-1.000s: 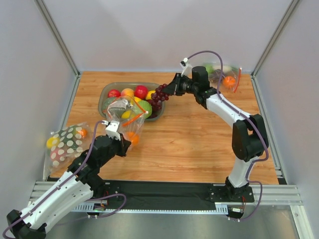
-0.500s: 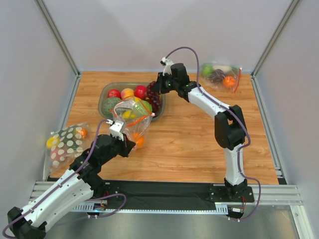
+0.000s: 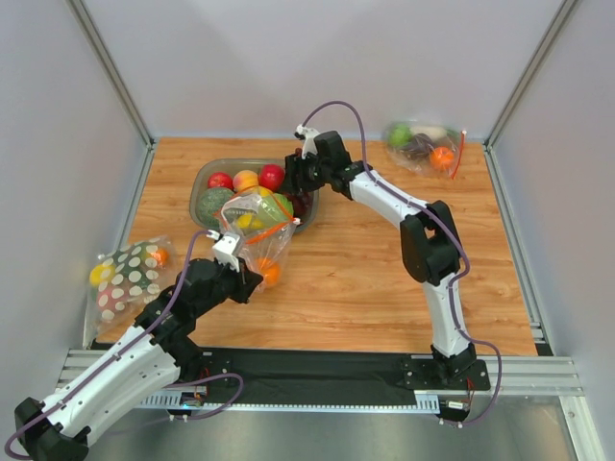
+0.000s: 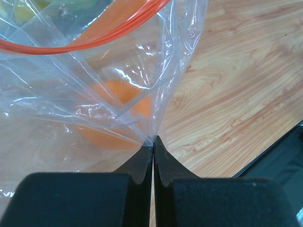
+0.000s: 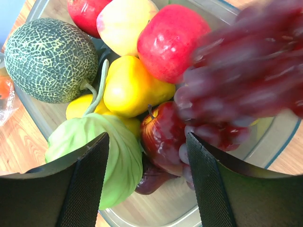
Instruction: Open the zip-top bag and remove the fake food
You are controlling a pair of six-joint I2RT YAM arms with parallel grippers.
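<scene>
My left gripper (image 4: pixel 154 142) is shut on a corner fold of the clear zip-top bag (image 3: pixel 252 229), holding it up just in front of the bowl. The bag's orange-red zip strip (image 4: pixel 85 45) curves wide open. A small orange (image 4: pixel 113 116) rests inside the bag, also seen from above as the orange (image 3: pixel 268 273). My right gripper (image 5: pixel 147 189) hangs open over the bowl's right end, as the top view also shows (image 3: pixel 292 181). The dark purple grape bunch (image 5: pixel 246 71) is a blur by the right finger, over the fruit in the bowl, not between the fingers.
The clear bowl (image 3: pixel 205 174) holds red apples (image 5: pixel 173 40), yellow fruit (image 5: pixel 130 87), a netted dark green melon (image 5: pixel 49 59) and a light green leafy piece (image 5: pixel 102 156). A polka-dot bag (image 3: pixel 130 274) lies at the left edge. A second clear bag of fruit (image 3: pixel 423 146) lies back right.
My right arm moved slightly left and down with the grape bunch at the bowl's right end, and its jaws opened. The left gripper and bag shifted slightly right.
</scene>
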